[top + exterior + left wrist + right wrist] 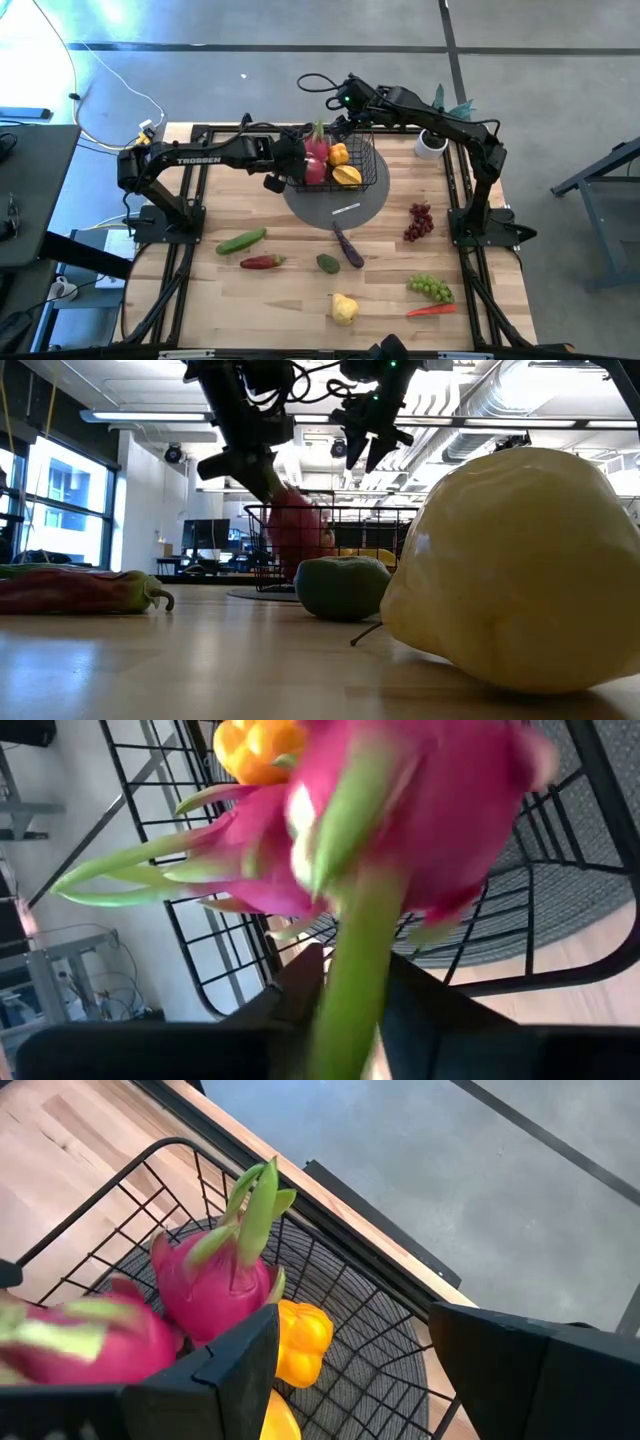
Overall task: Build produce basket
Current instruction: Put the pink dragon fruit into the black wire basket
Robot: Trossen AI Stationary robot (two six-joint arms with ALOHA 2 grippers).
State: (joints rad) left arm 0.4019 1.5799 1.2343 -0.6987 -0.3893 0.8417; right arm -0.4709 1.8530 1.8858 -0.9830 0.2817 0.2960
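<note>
My left gripper sits at the left wall of the black wire basket, which rests on the round grey mat at the far middle of the table. Its fingers stand narrow around the green stem of a pink dragon fruit lying inside the basket beside a second dragon fruit and an orange pepper. My right gripper hovers over the basket's far edge, fingers spread wide, carrying nothing. Out on the wood lie a cucumber, red chilli, eggplant, red grapes, green grapes and a carrot.
</note>
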